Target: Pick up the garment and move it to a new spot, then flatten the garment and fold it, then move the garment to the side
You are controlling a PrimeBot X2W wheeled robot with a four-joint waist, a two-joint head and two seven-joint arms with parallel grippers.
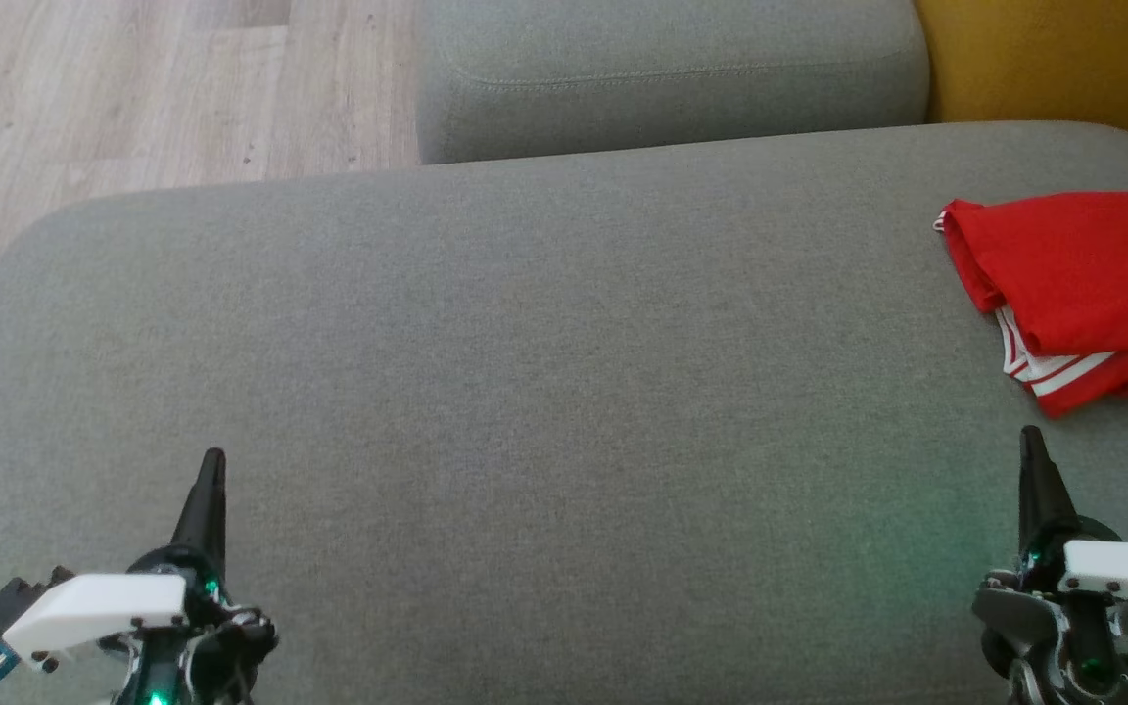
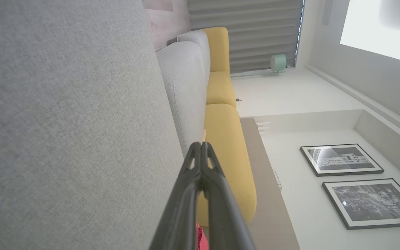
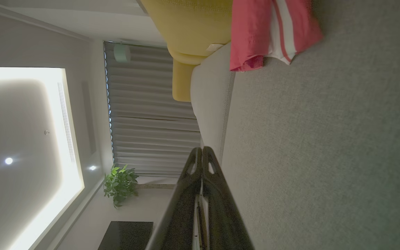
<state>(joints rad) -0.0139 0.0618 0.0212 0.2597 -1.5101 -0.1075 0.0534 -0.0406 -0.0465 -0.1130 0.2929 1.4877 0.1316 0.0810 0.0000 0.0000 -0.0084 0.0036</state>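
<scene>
Nearest to me, at the lower left of the head view, my left gripper [image 1: 214, 458] is clenched, its two dark fingers pressed together into a single point and empty. At the lower right, my right gripper [image 1: 1032, 438] is clenched the same way and grasps nothing. Each wrist view shows its own fingertips meeting at the middle of the frame. A faint green glow lies on the fabric just left of the right gripper.

Both hang over the wide grey seat cushion [image 1: 525, 392], which spreads across the middle of the head view. The garment [image 1: 1083, 284] lies on that cushion at the right edge of the frame, above the right gripper's tip and apart from it. It is red with white stripes along one hem, folded into a loose, thick bundle, and its right part runs out of the frame. In the right wrist view it lies at the top centre.

Beyond the seat cushion, at the top centre of the head view, sits a second grey cushion [image 1: 672, 78]. A yellow cushion [image 1: 1063, 59] shows in the upper right corner and pale wood floor [image 1: 133, 88] in the upper left.

Farthest off, the left wrist view has two framed pictures [image 2: 340, 159] on a white wall at its lower right. The right wrist view shows a potted plant [image 3: 120, 184] beside a grey curtain [image 3: 151, 121].
</scene>
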